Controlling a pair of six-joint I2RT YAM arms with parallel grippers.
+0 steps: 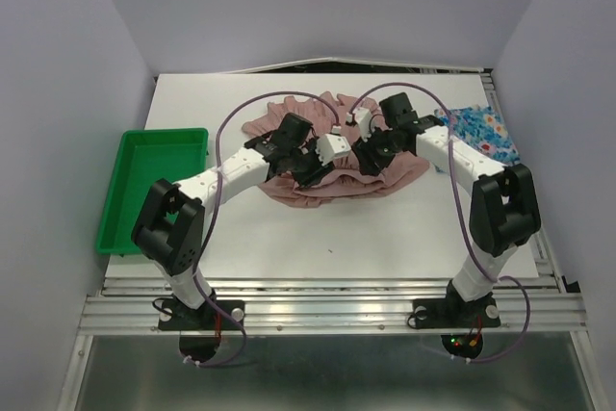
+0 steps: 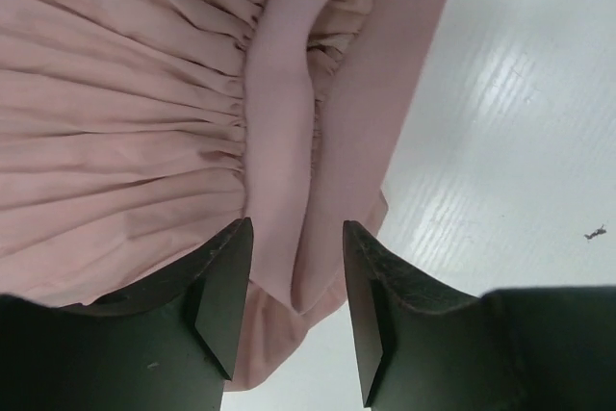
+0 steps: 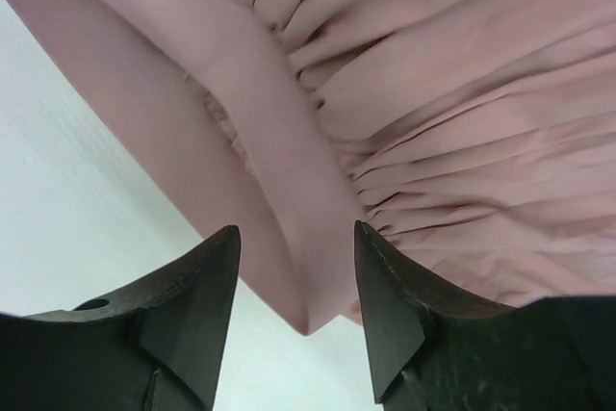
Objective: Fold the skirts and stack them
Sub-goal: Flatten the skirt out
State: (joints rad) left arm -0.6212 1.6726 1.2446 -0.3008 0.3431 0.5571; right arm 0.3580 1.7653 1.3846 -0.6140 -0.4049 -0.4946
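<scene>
pink skirt [image 1: 337,183] bunched mid-table; floral skirt [image 1: 486,132] far right

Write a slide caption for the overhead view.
Left arm and right arm meet over a pink pleated skirt; green tray left, blue floral skirt right.

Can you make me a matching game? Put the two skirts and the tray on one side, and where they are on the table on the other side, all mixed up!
Things:
1. pink skirt
2. blue flowery skirt
3. green tray

Places on the table, as the top camera sees it:
A. at the left edge
B. at the far right
C. in the middle

Right pairs: 1-C, 2-B, 3-A.
</scene>
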